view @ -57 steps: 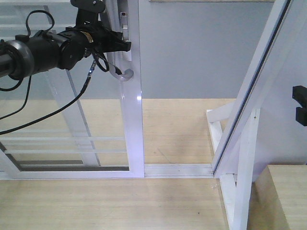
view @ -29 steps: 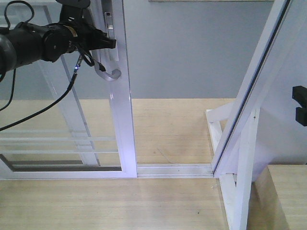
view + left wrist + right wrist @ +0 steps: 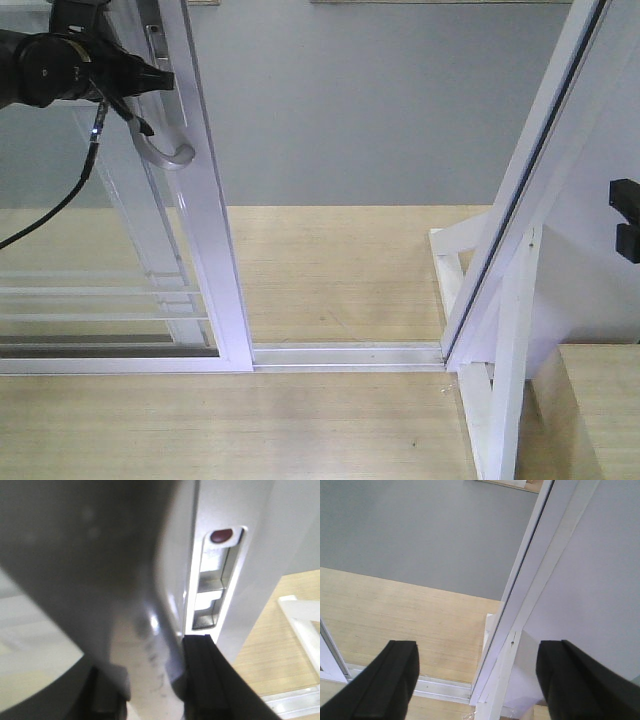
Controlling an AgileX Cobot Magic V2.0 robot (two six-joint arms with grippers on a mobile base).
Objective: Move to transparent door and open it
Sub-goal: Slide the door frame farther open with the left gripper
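Right of transparent door [image 3: 205,250], door-frame post [image 3: 520,200]

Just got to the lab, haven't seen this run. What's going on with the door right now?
The left gripper is closed on the curved silver handle of the transparent door. The panel sits at the left end of the floor track, leaving a wide gap between its edge and the slanted white frame post on the right. The left wrist view shows the lock plate right beside the gripped handle. The right gripper hangs open near the post, holding nothing.
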